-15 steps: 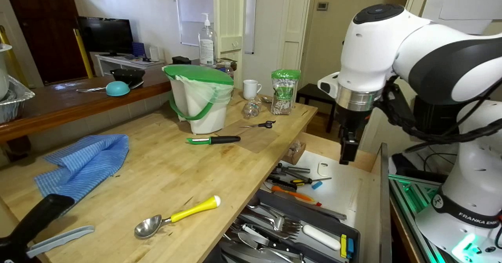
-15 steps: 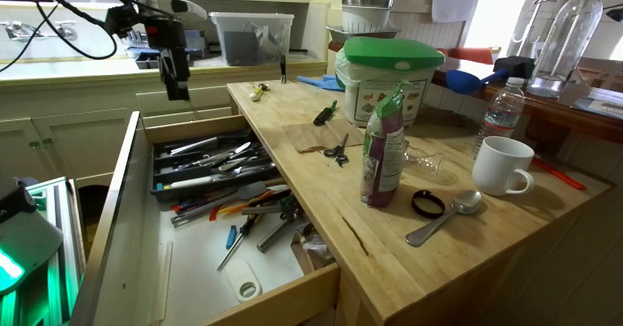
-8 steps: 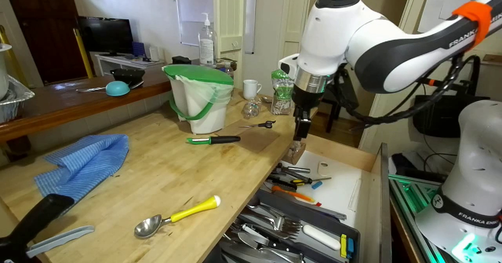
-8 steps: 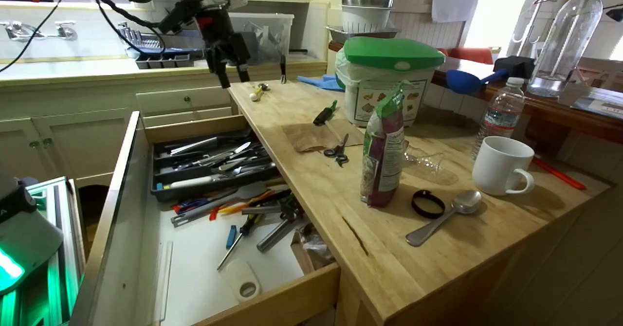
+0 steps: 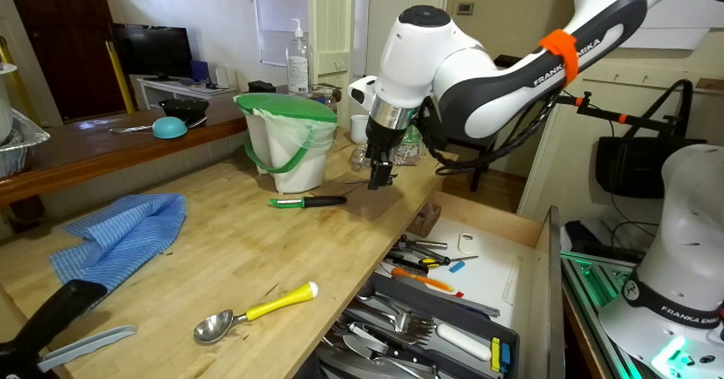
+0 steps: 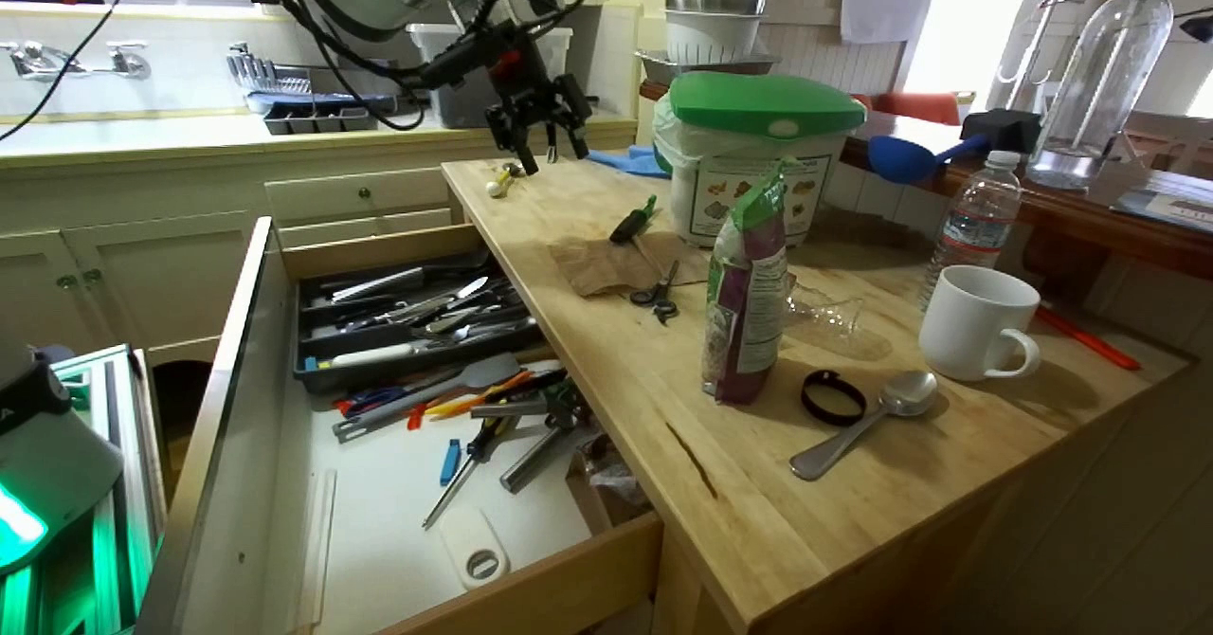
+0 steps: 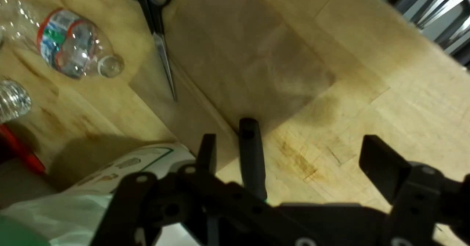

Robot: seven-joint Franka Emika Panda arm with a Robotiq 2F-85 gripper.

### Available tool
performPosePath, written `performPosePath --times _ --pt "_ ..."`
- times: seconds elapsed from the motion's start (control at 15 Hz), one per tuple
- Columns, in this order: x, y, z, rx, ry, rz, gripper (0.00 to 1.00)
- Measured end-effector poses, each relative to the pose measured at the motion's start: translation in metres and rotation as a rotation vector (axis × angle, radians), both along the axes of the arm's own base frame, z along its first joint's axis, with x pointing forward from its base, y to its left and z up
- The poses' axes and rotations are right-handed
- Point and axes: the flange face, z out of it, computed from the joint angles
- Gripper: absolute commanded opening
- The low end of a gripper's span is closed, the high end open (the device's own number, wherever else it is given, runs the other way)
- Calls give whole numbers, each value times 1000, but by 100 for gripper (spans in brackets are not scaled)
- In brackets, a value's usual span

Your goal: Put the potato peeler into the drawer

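Observation:
The potato peeler has a black handle and a green blade end. It lies on the wooden counter beside the white bucket in both exterior views point(image 5: 322, 201) point(image 6: 630, 226). My gripper point(image 5: 380, 185) hangs above the counter, higher than the peeler, in both exterior views point(image 6: 554, 156). Its fingers are spread wide and hold nothing. In the wrist view the peeler's handle point(image 7: 252, 154) shows between the fingertips point(image 7: 292, 148), nearer the left finger; its blade end is hidden behind the gripper. The drawer point(image 5: 500, 277) stands open below the counter, also in an exterior view point(image 6: 379, 521).
The green-lidded bucket point(image 5: 297, 164) stands close behind the peeler. Scissors point(image 6: 657, 294) and brown paper point(image 6: 597, 267) lie near the handle. A bag point(image 6: 746, 303) and a mug point(image 6: 976, 322) stand further along. The drawer holds a cutlery tray point(image 6: 308, 374) and loose tools.
My arm has swung from over the drawer to over the counter, toward the peeler. The gripper's fingers now show spread apart. The peeler and drawer have not moved.

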Motion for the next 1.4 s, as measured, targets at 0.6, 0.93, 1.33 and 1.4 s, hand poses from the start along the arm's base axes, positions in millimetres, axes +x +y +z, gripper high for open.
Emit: performPosePath --times 0.6,0.93,1.33,1.4 --pt "33 -22 -34 46 -12 77 100" --pt "33 -22 -31 58 -19 75 100" --pt "44 -27 -26 247 -118 42 100" --pt "45 -30 -28 275 -126 31 100"
